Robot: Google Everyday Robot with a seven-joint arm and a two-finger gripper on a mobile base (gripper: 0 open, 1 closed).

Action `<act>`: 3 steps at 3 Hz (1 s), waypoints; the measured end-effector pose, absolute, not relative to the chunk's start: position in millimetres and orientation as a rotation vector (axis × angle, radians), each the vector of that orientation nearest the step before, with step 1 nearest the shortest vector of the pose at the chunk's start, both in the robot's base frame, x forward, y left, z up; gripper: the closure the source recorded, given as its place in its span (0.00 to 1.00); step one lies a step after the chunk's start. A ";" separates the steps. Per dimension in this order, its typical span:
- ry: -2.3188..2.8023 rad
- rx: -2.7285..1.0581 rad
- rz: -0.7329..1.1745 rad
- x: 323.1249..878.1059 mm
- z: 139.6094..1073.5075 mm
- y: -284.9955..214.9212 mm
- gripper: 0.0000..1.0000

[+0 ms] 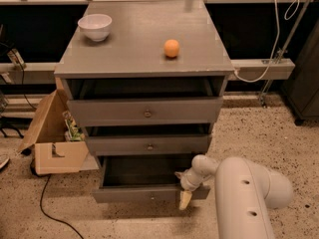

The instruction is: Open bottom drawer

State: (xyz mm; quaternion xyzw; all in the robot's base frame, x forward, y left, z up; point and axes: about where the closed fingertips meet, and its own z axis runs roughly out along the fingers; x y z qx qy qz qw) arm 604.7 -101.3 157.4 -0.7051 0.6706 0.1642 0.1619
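The bottom drawer [144, 194] is found at the foot of a grey three-drawer chest, directly under the middle drawer [149, 146]. It is drawn partly out, and its dark interior is exposed from above. Its front stands forward of the two fronts above it.

The gripper [185, 197] is located at the right-hand part of the bottom drawer's front, at the upper edge. A pale yellowish tip is seen hanging down in front of the drawer face. The gripper is open. The white arm [244, 193] enters from the lower right, and its thick segment fills that corner of the view.

The middle drawer and the top drawer [147, 112] are each noted with a dark gap above the front. A small central knob is seen on both.

On the counter [139, 59] a white bowl [95, 26] is recorded at the rear left. An orange [171, 48] lies right of centre, well apart from the bowl.

An open cardboard box [55, 148] stands on the speckled floor [249, 128], just left of the chest. A dark cable [47, 203] is laid across the floor in front of the box.
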 end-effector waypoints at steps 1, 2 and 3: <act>1.898 -2.036 0.494 588.3 157.5 -100.6 0.00; 1.934 -2.069 0.492 570.6 151.7 -101.4 0.18; 1.993 -2.065 0.478 556.1 148.7 -106.3 0.41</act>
